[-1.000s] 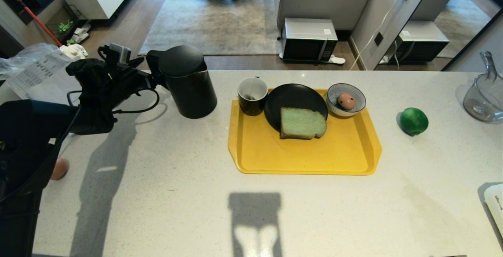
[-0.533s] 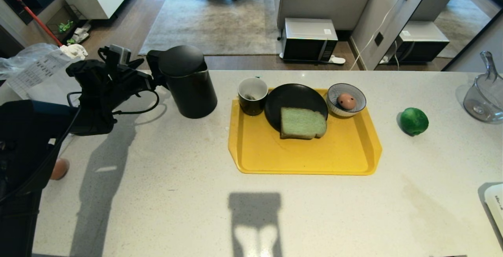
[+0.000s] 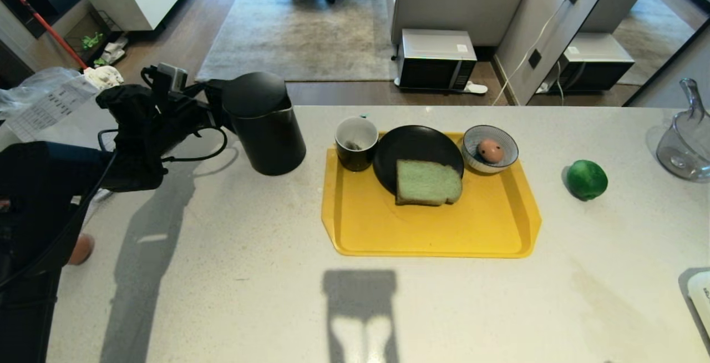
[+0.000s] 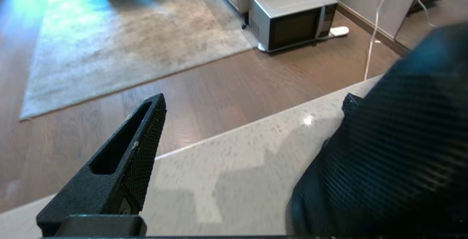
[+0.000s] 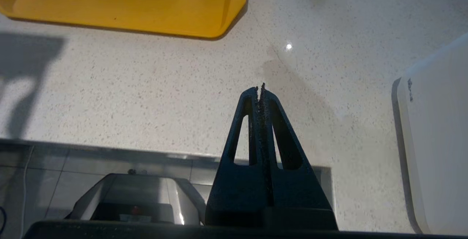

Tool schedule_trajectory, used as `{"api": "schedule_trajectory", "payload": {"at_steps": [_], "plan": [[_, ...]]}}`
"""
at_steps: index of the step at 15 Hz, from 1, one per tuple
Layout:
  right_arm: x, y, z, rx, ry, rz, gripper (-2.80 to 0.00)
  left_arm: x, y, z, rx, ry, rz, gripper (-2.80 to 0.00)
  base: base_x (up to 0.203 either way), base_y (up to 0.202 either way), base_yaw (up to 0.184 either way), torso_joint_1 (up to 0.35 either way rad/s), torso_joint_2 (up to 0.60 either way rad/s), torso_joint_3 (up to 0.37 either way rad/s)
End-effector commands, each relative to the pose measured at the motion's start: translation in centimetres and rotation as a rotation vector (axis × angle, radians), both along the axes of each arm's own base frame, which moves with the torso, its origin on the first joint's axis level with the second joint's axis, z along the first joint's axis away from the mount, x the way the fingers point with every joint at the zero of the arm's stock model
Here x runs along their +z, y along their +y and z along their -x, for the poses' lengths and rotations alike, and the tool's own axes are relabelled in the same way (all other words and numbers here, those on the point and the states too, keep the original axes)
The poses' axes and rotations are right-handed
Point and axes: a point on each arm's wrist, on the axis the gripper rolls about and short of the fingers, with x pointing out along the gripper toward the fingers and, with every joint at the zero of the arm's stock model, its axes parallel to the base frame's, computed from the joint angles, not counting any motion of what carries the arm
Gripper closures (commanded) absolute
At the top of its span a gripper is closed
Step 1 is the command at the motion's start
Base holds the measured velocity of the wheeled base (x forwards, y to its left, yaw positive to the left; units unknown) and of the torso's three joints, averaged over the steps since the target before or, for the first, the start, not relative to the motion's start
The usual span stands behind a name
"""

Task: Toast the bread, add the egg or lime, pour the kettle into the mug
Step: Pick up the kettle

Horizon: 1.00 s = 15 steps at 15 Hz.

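Tall matte black kettle (image 3: 265, 124) with rounded lid near the counter's (image 3: 233, 274) far left edge, left gripper (image 3: 213, 109) spread wide at its handle side, smooth speckled white stone bare in front, yellow plastic tray (image 3: 432, 230) beside, right gripper (image 5: 260, 90) pressed together, parked low.

Black kettle (image 3: 265, 124) upright left of mug (image 3: 356, 142), bread (image 3: 427, 182), egg (image 3: 488, 150), lime (image 3: 586, 179)

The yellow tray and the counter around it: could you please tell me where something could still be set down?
The tray's near half is bare, below the bread. Its far edge is crowded: mug, black plate and striped bowl stand side by side. Bare counter lies left of the tray below the kettle, and between tray and lime.
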Motion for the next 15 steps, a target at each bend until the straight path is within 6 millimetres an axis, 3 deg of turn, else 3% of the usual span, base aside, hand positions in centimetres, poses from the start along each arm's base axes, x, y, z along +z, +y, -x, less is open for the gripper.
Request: {"api": "schedule_trajectory", "payload": {"at_steps": [1, 15], "plan": [[0.0, 0.0, 0.0, 0.001, 0.000, 0.000, 0.00, -0.3, -0.2, -0.2, -0.006, 0.002, -0.001, -2.80, 0.151, 0.000, 0.004, 0.012, 0.00, 0.002], [0.0, 0.0, 0.0, 0.001, 0.000, 0.000, 0.00, -0.1, -1.2, -0.1, -0.025, -0.014, -0.004, -2.80, 0.005, 0.000, 0.000, 0.002, 0.00, 0.000]]}}
